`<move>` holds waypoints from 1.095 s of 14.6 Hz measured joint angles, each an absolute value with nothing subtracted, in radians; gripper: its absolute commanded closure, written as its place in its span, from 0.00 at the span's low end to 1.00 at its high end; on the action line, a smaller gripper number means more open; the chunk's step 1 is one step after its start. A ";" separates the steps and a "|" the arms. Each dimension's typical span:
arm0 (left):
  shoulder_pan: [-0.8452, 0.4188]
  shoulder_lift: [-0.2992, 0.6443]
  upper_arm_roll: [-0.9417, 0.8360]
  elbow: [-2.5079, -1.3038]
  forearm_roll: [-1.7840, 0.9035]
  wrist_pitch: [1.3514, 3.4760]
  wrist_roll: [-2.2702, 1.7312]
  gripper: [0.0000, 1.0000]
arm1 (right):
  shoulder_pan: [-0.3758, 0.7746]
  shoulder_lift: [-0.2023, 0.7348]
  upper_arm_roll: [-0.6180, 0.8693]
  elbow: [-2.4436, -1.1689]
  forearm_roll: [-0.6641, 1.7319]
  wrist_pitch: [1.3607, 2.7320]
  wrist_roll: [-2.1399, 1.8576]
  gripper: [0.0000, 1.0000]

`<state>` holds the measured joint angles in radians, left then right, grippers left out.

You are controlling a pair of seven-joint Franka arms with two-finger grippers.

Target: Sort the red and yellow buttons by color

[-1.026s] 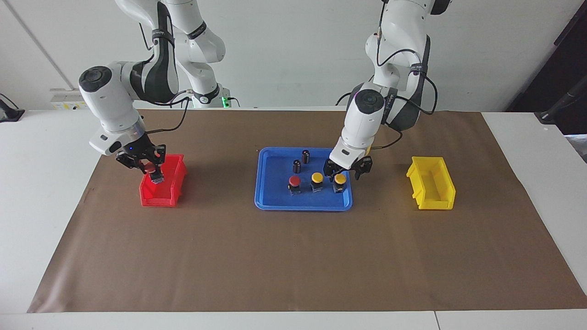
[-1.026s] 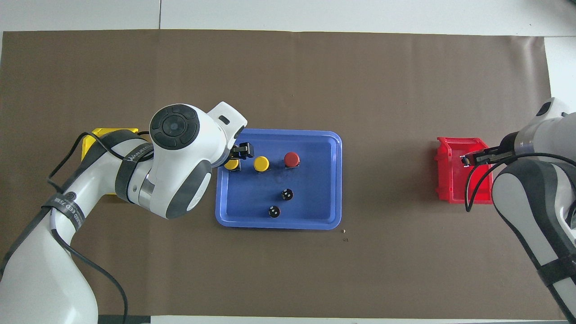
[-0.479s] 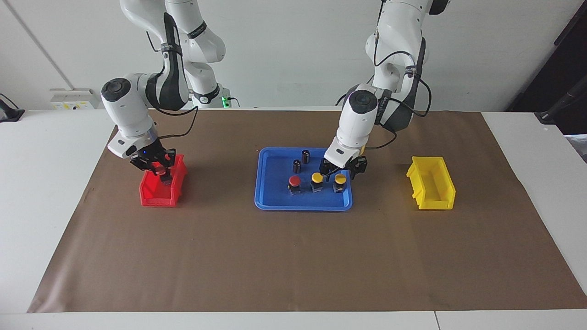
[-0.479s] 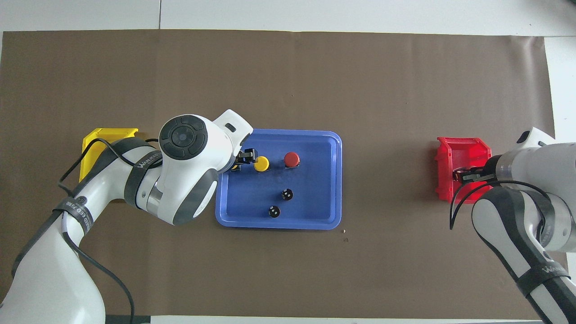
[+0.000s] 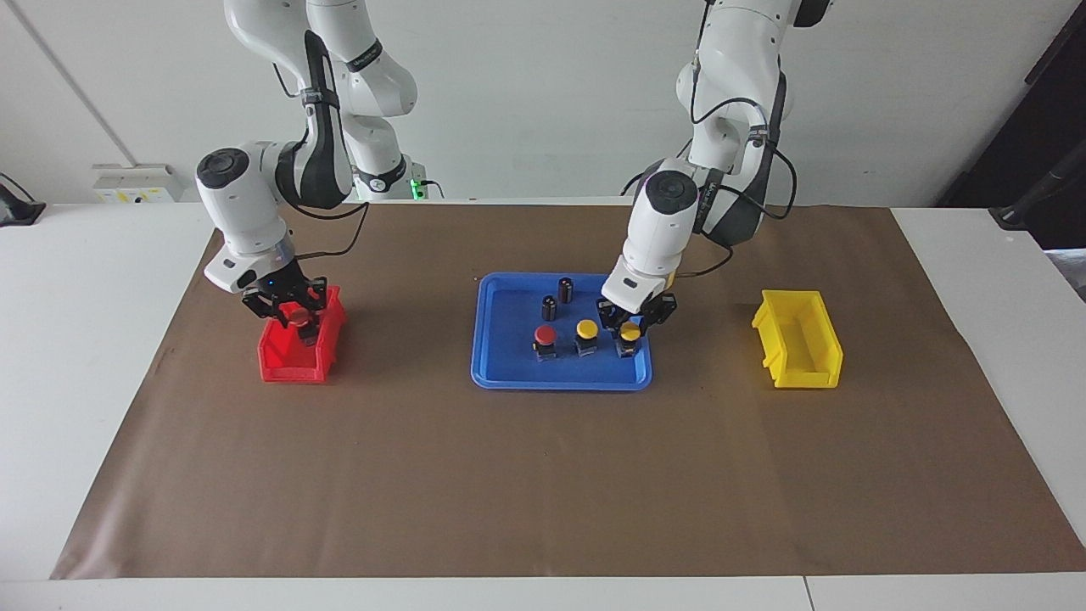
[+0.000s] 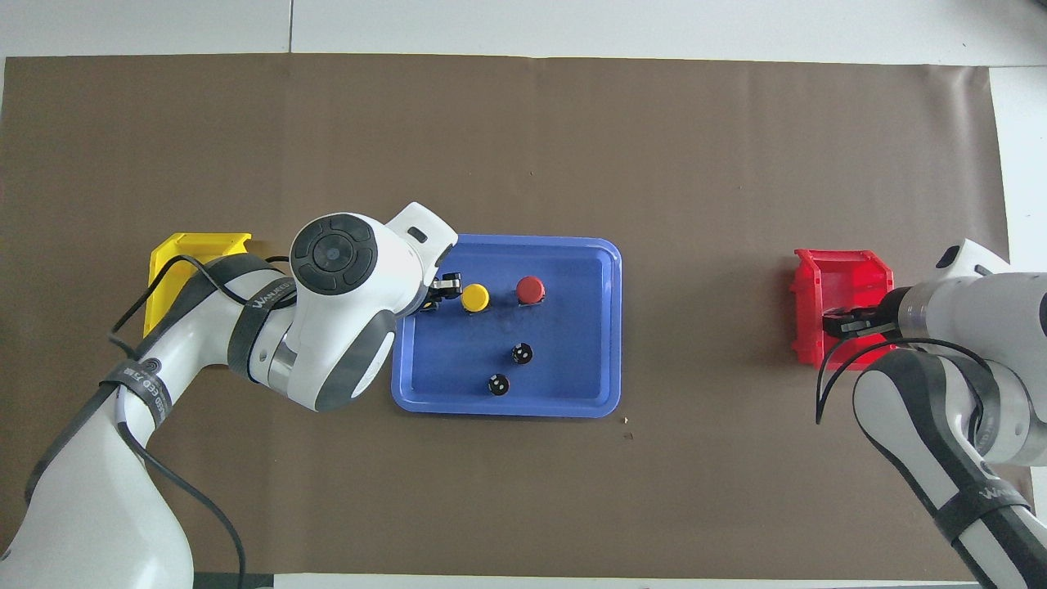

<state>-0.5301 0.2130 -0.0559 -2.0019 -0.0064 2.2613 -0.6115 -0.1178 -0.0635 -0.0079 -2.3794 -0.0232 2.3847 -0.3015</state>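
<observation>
Red buttons [image 5: 545, 335] two; yellow buttons [image 5: 586, 327] two; dark cylinders [image 5: 565, 288] two.

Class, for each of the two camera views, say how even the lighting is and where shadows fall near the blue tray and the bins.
Facing view: soft, even light; the blue plastic tray, red plastic bin and yellow plastic bin cast only faint shadows on the brown paper mat. Overhead view: equally even, no glare; the left arm's white body hides much of the yellow bin and one tray corner.
</observation>
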 measured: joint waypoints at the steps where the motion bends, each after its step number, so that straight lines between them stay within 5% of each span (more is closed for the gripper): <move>1: -0.533 0.212 -0.056 -1.991 -0.006 2.251 -0.624 0.98 | -0.119 -0.063 -0.008 -2.326 -0.023 2.309 -0.302 0.00; 6: -0.514 0.162 -0.034 -1.779 -0.006 1.893 -0.593 0.99 | -0.095 -0.068 0.009 -2.074 -0.023 2.093 -0.316 0.00; 9: -0.379 0.106 -0.022 -1.680 -0.005 1.734 -0.400 0.99 | 0.034 -0.034 0.040 -1.870 -0.019 1.897 -0.111 0.00; 13: -0.098 0.076 -0.010 -1.683 -0.006 1.712 -0.009 0.99 | 0.322 0.151 0.063 -1.588 -0.020 1.820 0.393 0.00; 16: -0.006 0.073 -0.008 -1.768 -0.006 1.827 0.100 0.99 | 0.475 0.319 0.065 -1.507 -0.044 1.884 0.601 0.00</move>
